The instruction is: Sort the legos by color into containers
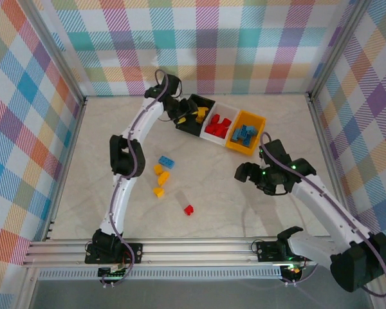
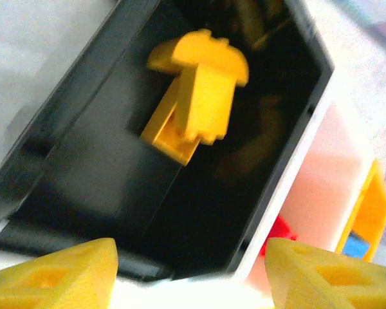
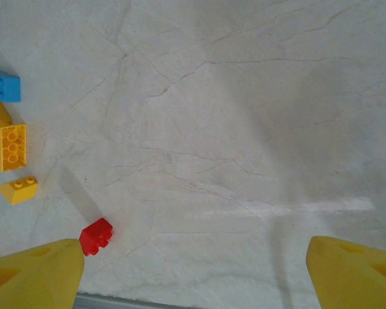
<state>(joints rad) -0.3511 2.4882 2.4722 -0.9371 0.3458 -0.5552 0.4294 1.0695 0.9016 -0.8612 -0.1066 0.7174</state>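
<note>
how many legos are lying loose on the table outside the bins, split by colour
yellow legos: 3
blue lego: 1
red lego: 1
total: 5

Bright, soft light; the black bin [image 2: 83, 193] looks blurred.
</note>
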